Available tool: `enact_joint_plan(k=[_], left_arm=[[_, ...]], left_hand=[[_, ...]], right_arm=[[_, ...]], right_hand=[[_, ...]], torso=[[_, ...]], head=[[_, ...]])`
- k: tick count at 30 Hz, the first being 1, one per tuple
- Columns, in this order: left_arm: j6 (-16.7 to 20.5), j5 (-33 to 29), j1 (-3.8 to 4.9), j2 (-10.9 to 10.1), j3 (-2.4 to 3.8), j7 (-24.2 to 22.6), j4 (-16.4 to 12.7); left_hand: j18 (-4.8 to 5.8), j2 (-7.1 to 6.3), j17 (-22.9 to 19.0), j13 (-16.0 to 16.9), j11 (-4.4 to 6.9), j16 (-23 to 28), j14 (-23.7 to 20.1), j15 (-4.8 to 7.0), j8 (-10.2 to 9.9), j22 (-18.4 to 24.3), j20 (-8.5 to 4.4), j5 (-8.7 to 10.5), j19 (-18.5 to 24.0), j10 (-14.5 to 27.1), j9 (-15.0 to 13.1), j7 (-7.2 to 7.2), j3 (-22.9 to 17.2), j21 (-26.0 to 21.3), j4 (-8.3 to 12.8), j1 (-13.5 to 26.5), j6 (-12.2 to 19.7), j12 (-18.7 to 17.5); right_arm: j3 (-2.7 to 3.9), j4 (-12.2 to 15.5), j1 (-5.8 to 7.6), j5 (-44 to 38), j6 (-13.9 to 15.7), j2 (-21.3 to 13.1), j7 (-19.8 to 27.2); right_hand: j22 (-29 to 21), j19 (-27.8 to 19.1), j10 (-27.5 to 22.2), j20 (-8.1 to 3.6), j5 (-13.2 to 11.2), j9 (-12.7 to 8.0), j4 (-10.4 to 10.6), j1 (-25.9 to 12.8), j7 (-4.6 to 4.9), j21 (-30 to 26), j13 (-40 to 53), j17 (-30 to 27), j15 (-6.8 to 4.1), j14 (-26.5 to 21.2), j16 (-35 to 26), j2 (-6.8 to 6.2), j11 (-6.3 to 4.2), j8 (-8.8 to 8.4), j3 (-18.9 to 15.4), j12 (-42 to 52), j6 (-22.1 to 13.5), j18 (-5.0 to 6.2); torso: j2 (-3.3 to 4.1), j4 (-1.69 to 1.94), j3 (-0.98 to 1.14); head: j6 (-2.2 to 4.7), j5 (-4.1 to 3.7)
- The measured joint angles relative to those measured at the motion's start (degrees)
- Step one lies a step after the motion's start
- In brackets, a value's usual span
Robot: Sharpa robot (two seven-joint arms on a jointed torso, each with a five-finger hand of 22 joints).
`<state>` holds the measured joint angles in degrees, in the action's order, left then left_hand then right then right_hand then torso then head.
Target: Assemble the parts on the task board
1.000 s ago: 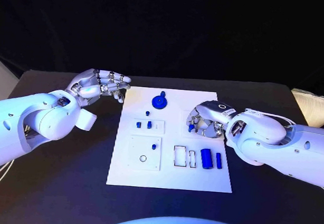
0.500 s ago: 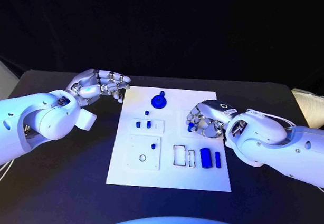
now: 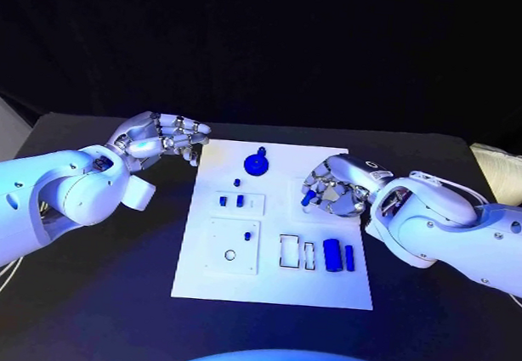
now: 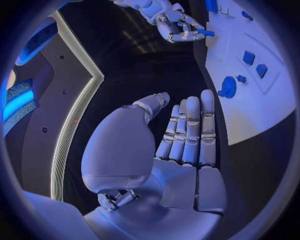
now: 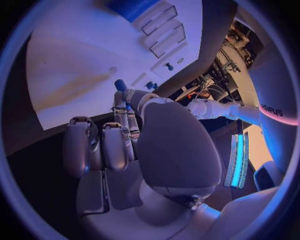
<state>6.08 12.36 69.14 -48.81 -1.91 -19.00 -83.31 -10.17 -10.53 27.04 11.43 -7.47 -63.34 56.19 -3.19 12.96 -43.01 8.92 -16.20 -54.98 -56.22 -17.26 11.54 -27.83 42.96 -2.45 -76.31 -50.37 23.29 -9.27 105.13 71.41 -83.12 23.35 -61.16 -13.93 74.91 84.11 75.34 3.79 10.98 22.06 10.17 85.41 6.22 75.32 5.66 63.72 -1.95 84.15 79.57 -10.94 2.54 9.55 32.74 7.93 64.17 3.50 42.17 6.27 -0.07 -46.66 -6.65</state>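
Observation:
The white task board point(image 3: 313, 287) lies in the middle of the black table. My right hand point(image 3: 337, 190) hovers over the board's right side and pinches a small blue part point(image 3: 307, 199) between thumb and fingers. The left wrist view shows that right hand point(image 4: 178, 29) with the blue part point(image 4: 205, 33); the part point(image 5: 120, 85) also sticks out past my fingertips in the right wrist view. My left hand point(image 3: 164, 139) floats beside the board's far left corner, fingers partly bent and holding nothing point(image 4: 187, 135). On the board lie a blue disc point(image 3: 256, 163) and two blue cylinders point(image 3: 340, 256).
Small blue pieces point(image 3: 233, 201) sit in a recess on the board's left half, above a square plate point(image 3: 232, 246) with a ring hole. White frames point(image 3: 291, 250) lie beside the cylinders. A pale object point(image 3: 510, 171) stands at the table's far right corner.
My right hand has lifted slightly and shifted toward the far side, carrying the blue part with it. The left hand has stayed put.

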Motion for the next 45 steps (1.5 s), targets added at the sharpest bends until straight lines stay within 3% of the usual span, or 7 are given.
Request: enact_joint_plan(k=[9,17,20,32,45], left_arm=[[-0.01,0.0,-0.06,0.07,0.0,0.1,0.13],[-0.01,0.0,-0.09,0.22,0.0,0.14,0.39],[-0.01,0.0,-0.1,0.34,0.0,0.15,0.44],[-0.05,0.0,-0.13,1.03,0.0,0.16,0.53],[-0.17,0.0,-0.13,1.33,0.0,0.22,0.54]], left_hand=[[0.01,0.0,0.0,0.0,0.0,0.0,0.0,0.0,0.0,0.0,0.0,0.0,0.0,0.0,0.0,0.0,0.0,0.0,0.0,0.0,0.0,0.0],[0.01,0.0,0.01,0.01,0.0,0.0,0.0,0.0,0.0,0.0,0.0,0.0,0.0,0.0,0.0,0.0,0.0,0.01,0.0,0.0,0.0,0.0],[0.01,0.0,0.01,0.01,0.0,0.0,0.0,0.0,0.0,0.0,0.0,0.0,0.0,0.0,0.0,0.0,0.0,0.01,0.0,0.0,0.0,0.0],[0.01,0.0,0.01,0.01,0.0,0.0,0.0,0.0,0.0,-0.01,0.0,0.0,0.0,0.0,0.0,0.0,0.0,0.01,0.0,0.0,0.0,0.0],[0.01,0.0,0.01,-0.05,0.0,0.0,0.0,0.0,0.0,0.12,-0.21,0.0,-0.2,0.0,0.0,0.0,0.0,0.02,0.0,0.0,0.0,0.0]], right_arm=[[0.14,3.16,0.71,2.67,0.67,-0.35,0.48],[0.14,4.29,0.7,2.85,0.79,2.77,1.24],[0.05,4.28,0.07,2.23,0.78,5.04,1.62],[-0.27,1.83,-4.69,-3.51,0.55,13.52,2.97],[-0.37,-0.72,-7.02,-8.14,-0.24,16.93,3.21]], right_hand=[[-0.01,0.0,0.08,0.0,-0.04,0.0,-0.31,-0.54,0.1,0.0,0.13,-0.07,0.01,0.0,-0.01,-0.07,0.08,0.0,0.31,-0.24,-0.33,0.01],[0.04,0.0,0.1,0.01,-0.15,0.0,-0.49,-0.85,0.06,0.0,0.18,-0.07,0.01,0.0,-0.01,-0.23,0.08,0.0,0.48,-0.24,-0.54,0.0],[0.04,0.0,0.2,0.01,-0.21,0.0,-0.62,-0.92,0.01,0.0,0.18,-0.07,0.01,0.0,-0.01,-0.3,-0.02,0.01,0.61,-0.3,-0.62,0.0],[0.03,0.0,0.4,0.01,0.03,0.05,-0.81,-1.38,0.0,0.0,0.23,-0.07,0.02,0.02,-0.01,-0.75,-0.03,0.67,0.77,-0.46,-0.87,0.01],[0.02,0.0,0.62,0.01,0.0,0.05,-1.1,-1.72,-0.1,0.0,0.27,-0.07,0.03,0.02,-0.02,-0.51,-0.21,1.34,0.94,-0.68,-1.32,0.01]], torso=[[0.03,0.03,-0.02],[0.03,0.01,-0.06],[0.02,-0.02,-0.06],[0.02,0.08,-0.13],[0.1,0.08,-0.09]], head=[[-0.12,0.33],[-0.43,1.46],[-0.51,1.85],[-0.82,3.48],[-1.65,4.7]])
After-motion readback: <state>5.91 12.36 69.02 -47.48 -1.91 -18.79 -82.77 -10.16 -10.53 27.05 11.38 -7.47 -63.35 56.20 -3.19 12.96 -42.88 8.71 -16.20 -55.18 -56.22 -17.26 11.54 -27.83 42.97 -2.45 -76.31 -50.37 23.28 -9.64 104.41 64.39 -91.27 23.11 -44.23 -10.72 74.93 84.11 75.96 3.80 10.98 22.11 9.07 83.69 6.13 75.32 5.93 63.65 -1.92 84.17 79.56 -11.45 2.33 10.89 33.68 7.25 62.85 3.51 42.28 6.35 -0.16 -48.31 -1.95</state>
